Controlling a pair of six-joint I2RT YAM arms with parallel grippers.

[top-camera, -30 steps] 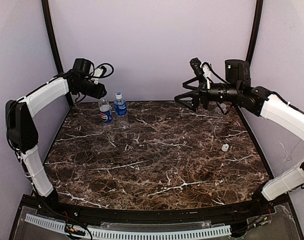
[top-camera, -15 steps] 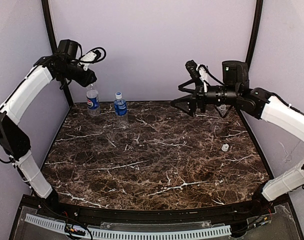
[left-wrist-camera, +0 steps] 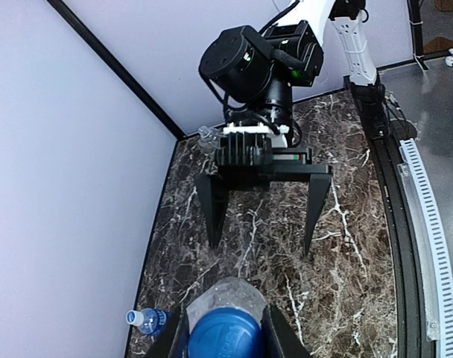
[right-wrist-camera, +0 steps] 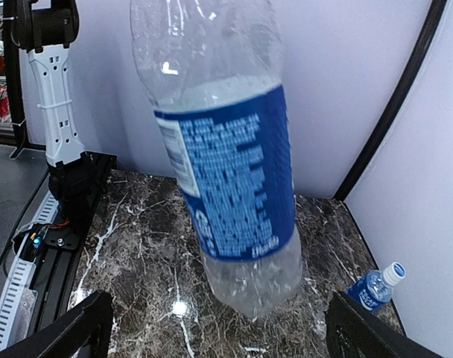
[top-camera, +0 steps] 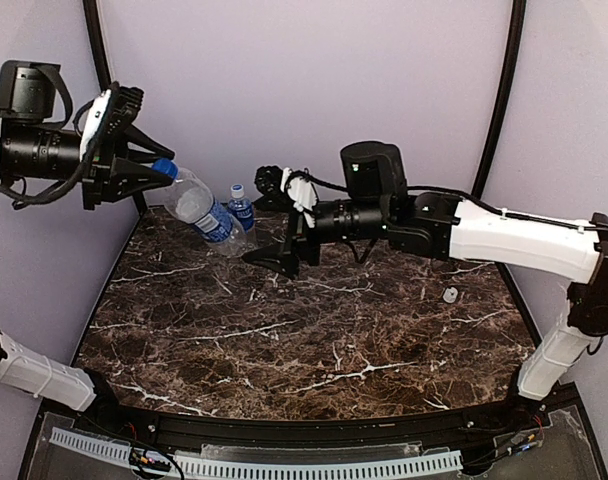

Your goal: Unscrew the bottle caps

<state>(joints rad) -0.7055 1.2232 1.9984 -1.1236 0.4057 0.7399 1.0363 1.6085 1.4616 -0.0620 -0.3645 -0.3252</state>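
My left gripper (top-camera: pixel 154 172) is raised at the upper left and shut on the neck end of the Pepsi bottle (top-camera: pixel 206 210). Its blue cap (left-wrist-camera: pixel 226 337) sits between the fingers (left-wrist-camera: pixel 225 328). The bottle hangs tilted in the air, base pointing down and right. My right gripper (top-camera: pixel 274 255) is wide open just beyond the base, not touching the bottle (right-wrist-camera: pixel 230 171). Its fingers (right-wrist-camera: pixel 70 328) stand to either side. The blue-label bottle (top-camera: pixel 241 208) with its white cap stands at the back left. A loose white cap (top-camera: pixel 450 295) lies at the right.
The blue-label bottle also shows low in both wrist views (left-wrist-camera: pixel 148 321) (right-wrist-camera: pixel 372 287). A small clear thing (left-wrist-camera: pixel 206 134) lies by the back wall behind the right arm; I cannot tell what it is. Walls close in the marble table (top-camera: pixel 314 340) at left, back and right.
The left arm lifted the Pepsi bottle off the table and tilted it toward the right. The right arm swung left, its open gripper now at the bottle's base.
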